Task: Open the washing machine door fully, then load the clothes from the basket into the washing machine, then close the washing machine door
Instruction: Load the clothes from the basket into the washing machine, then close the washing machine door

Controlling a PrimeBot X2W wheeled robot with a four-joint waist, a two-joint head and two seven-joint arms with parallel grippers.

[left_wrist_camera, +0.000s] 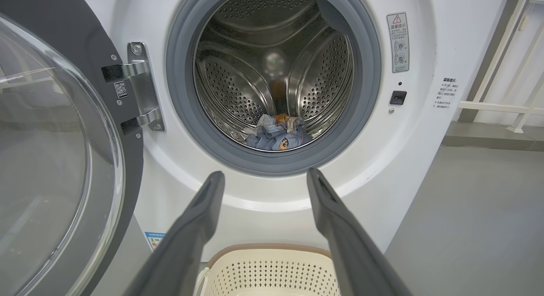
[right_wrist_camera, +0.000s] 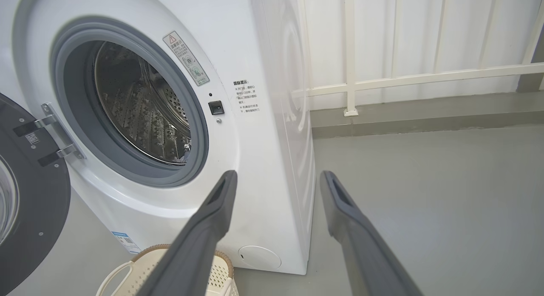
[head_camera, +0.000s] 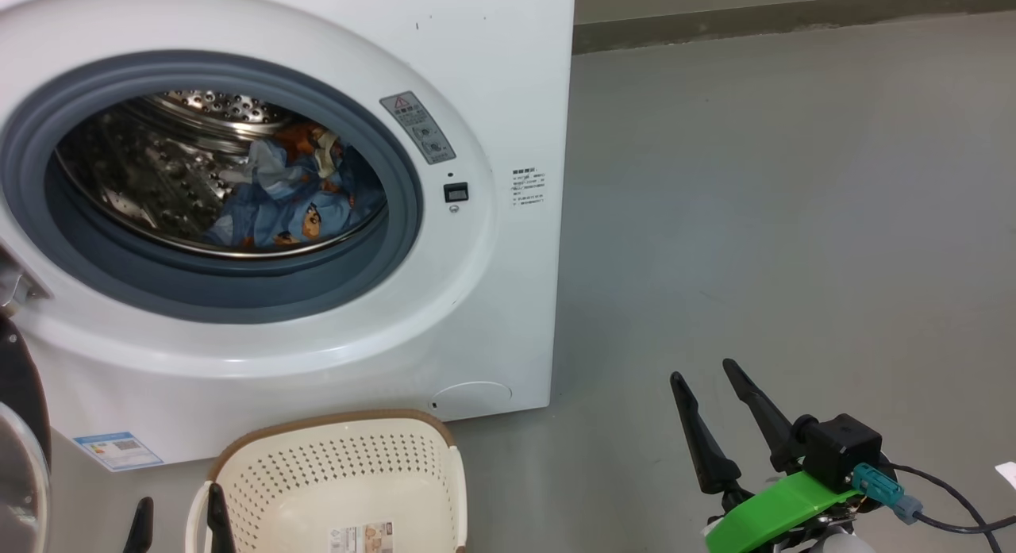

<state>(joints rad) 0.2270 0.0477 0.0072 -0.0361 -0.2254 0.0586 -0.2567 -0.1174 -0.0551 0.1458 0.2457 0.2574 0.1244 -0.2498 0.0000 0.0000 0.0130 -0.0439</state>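
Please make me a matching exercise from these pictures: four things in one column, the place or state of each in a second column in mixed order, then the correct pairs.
1. clothes
2. basket
3. washing machine door
4. right pincer

a. spread wide, holding nothing
b. swung open on its hinge
c. inside the steel drum
d. on the floor, label showing

Pairs: 1-c, 2-d, 3-b, 4-a

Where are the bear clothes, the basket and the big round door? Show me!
clothes [head_camera: 278, 208]: head view, on the blue bear-print fabric.
basket [head_camera: 341, 466]: head view, on its holey inner wall.
washing machine door [left_wrist_camera: 51, 160]: left wrist view, on its clear glass window.
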